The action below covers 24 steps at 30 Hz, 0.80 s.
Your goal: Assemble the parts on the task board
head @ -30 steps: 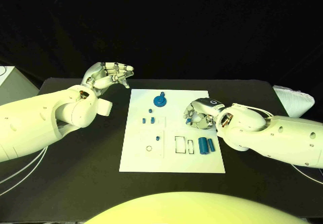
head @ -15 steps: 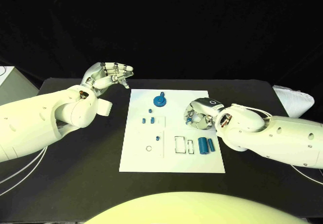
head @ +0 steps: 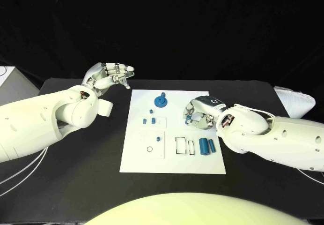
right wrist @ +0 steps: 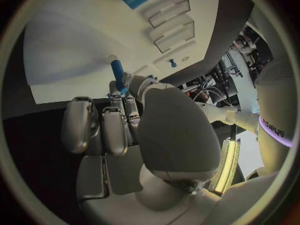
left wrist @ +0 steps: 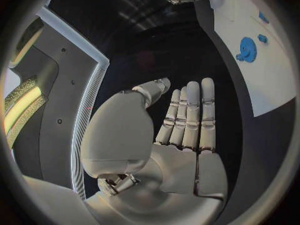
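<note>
The white task board [head: 172,161] lies mid-table. On it are a blue gear [head: 160,101], a few small blue pieces [head: 154,120] and two blue cylinders [head: 207,145] beside outlined slots [head: 180,145]. My right hand [head: 199,114] hovers over the board's right side, just beyond the cylinders. It pinches a small blue peg [right wrist: 117,71] between thumb and fingertips, pointing at the board [right wrist: 75,45]. My left hand [head: 111,74] is raised off the board's far left corner; its fingers [left wrist: 190,115] lie straight and hold nothing. The gear [left wrist: 247,49] is in the left wrist view too.
A white cloth-like object [head: 297,101] lies at the table's right edge. A white box [head: 10,82] stands off the far left corner. Bare black table [head: 81,178] runs along the board's left and front.
My right hand has shifted slightly toward the far side of the board, still holding the peg. The left hand has stayed put.
</note>
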Motion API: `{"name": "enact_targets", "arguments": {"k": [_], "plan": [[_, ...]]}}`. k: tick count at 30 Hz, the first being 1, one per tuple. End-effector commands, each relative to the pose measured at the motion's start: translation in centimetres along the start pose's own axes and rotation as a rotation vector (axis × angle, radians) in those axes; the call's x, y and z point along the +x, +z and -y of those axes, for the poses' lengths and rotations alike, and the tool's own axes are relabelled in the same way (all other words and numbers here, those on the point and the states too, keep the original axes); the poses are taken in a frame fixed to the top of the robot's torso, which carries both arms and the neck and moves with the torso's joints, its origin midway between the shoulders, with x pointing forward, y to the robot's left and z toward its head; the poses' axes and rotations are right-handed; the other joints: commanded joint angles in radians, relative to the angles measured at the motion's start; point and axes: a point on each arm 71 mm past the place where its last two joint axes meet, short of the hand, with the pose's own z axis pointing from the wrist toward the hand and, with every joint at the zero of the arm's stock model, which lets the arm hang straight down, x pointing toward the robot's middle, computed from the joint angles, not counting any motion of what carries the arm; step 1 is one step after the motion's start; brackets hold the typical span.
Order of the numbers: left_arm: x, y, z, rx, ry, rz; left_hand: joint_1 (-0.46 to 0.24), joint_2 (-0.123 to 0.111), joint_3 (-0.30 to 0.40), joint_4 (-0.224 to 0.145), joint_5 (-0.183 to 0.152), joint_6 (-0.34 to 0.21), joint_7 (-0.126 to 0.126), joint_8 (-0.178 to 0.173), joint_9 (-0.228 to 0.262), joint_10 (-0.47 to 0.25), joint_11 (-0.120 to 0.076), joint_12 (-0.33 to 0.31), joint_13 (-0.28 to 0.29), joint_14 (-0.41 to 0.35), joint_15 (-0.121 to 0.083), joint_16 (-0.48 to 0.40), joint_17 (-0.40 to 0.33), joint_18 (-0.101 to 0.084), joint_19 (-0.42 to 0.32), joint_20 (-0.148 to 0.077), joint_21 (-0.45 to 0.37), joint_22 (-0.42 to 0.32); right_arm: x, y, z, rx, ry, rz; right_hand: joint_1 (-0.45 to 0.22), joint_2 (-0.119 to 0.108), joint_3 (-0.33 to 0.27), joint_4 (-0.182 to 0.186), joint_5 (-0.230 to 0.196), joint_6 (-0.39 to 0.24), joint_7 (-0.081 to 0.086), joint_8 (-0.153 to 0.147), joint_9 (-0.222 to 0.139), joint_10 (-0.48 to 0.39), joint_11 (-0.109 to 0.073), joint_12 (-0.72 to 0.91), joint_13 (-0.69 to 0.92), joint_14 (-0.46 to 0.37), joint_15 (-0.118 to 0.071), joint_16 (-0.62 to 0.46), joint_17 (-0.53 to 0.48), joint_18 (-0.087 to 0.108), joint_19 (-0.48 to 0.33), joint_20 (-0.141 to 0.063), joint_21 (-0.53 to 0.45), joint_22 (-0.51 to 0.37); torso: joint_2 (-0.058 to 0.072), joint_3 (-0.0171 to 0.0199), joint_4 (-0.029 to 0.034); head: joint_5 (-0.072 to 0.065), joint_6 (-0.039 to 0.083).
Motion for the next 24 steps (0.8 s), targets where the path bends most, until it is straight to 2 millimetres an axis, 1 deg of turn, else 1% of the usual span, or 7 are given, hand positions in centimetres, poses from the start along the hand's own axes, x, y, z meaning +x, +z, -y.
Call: {"name": "enact_targets", "arguments": {"k": [1, 3, 7, 11, 16, 20, 24], "plan": [[0.3, 0.1, 0.1, 0.007, -0.009, -0.014, 0.004, 0.003, -0.004, 0.003, 0.001, -0.008, 0.001, 0.004, -0.001, -0.007, -0.003, -0.005, -0.001, -0.004, 0.000, -0.004, -0.001, 0.006, 0.006, 0.000, -0.006, -0.001, -1.4, 0.1, -0.8, -0.032, -0.007, 0.054, -0.006, 0.002, 0.014, -0.006, 0.000, 0.001, 0.002, 0.004, 0.000, 0.083, -0.077, -0.001, 0.024, 0.032, -0.007, 0.004, 0.002, -0.008, 0.020, -0.005, 0.006, 0.091, -0.001, 0.0005, -0.0001, 0.003, 0.000], [0.3, 0.1, 0.1, 0.007, -0.010, -0.015, 0.004, 0.003, -0.004, 0.003, 0.001, -0.008, 0.001, 0.004, -0.001, -0.007, -0.003, -0.005, -0.001, -0.004, 0.000, -0.004, -0.001, 0.006, 0.006, 0.000, -0.006, -0.001, -2.3, 0.0, -1.3, -0.044, -0.006, 0.069, -0.009, 0.001, 0.015, -0.008, 0.000, 0.002, 0.002, 0.005, 0.001, 0.084, -0.077, -0.002, 0.025, 0.032, -0.007, 0.005, 0.002, -0.008, 0.020, -0.005, 0.009, 0.092, -0.001, 0.0002, 0.0015, 0.002, 0.000], [0.4, 0.2, 0.1, 0.007, -0.011, -0.016, 0.004, 0.003, -0.004, 0.003, 0.001, -0.008, 0.001, 0.004, -0.001, -0.007, -0.003, -0.005, -0.001, -0.004, 0.000, -0.004, -0.001, 0.006, 0.006, 0.000, -0.006, -0.001, -3.6, -0.1, -2.2, -0.069, -0.001, 0.093, -0.010, 0.000, 0.016, -0.009, 0.001, 0.002, 0.001, 0.006, 0.002, 0.085, -0.077, -0.002, 0.025, 0.032, -0.007, 0.005, 0.003, -0.008, 0.020, -0.005, 0.010, 0.093, -0.001, -0.0010, 0.0009, 0.007, 0.000], [0.5, 0.3, 0.1, 0.008, -0.013, -0.019, 0.004, 0.003, -0.004, 0.003, 0.001, -0.008, 0.001, 0.004, -0.001, -0.007, -0.003, -0.005, -0.001, -0.004, 0.000, -0.004, -0.001, 0.006, 0.006, 0.000, -0.006, -0.001, -4.1, 0.0, -3.6, -0.108, 0.022, 0.096, -0.012, -0.001, 0.017, -0.010, 0.002, 0.002, 0.001, 0.006, 0.003, 0.086, -0.077, -0.003, 0.026, 0.032, -0.007, 0.005, 0.003, -0.008, 0.021, -0.005, 0.011, 0.094, 0.000, 0.0005, -0.0010, 0.014, 0.000], [0.8, 0.4, 0.0, 0.008, -0.015, -0.025, 0.005, 0.005, -0.004, 0.005, 0.001, -0.010, 0.002, 0.005, -0.002, -0.008, -0.003, -0.004, -0.002, -0.004, 0.000, -0.004, -0.002, 0.006, 0.007, 0.000, -0.008, -0.002, -3.1, 0.4, -5.8, -0.167, 0.068, 0.076, -0.017, -0.001, 0.023, -0.014, 0.005, 0.000, 0.002, 0.007, 0.004, 0.086, -0.077, -0.008, 0.027, 0.031, -0.007, 0.002, -0.004, -0.008, 0.020, -0.005, 0.010, 0.094, 0.002, 0.0032, 0.0002, 0.026, 0.000], [0.9, 0.4, 0.0, 0.009, -0.018, -0.029, 0.005, 0.005, -0.004, 0.005, 0.001, -0.010, 0.002, 0.005, -0.002, -0.008, -0.003, -0.004, -0.002, -0.004, 0.000, -0.004, -0.002, 0.006, 0.007, 0.000, -0.008, -0.002, -1.8, 0.8, -7.8, -0.221, 0.101, 0.053, -0.019, -0.001, 0.027, -0.017, 0.008, -0.002, 0.002, 0.007, 0.005, 0.086, -0.076, -0.011, 0.027, 0.030, -0.007, 0.000, -0.007, -0.008, 0.019, -0.005, 0.008, 0.094, 0.001, 0.0011, -0.0007, 0.036, 0.000], [1.0, 0.5, 0.0, 0.009, -0.019, -0.032, 0.005, 0.005, -0.004, 0.005, 0.001, -0.010, 0.002, 0.005, -0.002, -0.008, -0.003, -0.004, -0.002, -0.004, 0.000, -0.004, -0.002, 0.006, 0.007, 0.000, -0.008, -0.002, -0.3, 1.1, -9.7, -0.270, 0.124, 0.029, -0.021, -0.001, 0.029, -0.019, 0.010, -0.004, 0.003, 0.007, 0.006, 0.086, -0.076, -0.012, 0.028, 0.029, -0.007, -0.001, -0.009, -0.008, 0.019, -0.005, 0.007, 0.093, 0.002, 0.0001, 0.0022, 0.045, 0.000]]}}
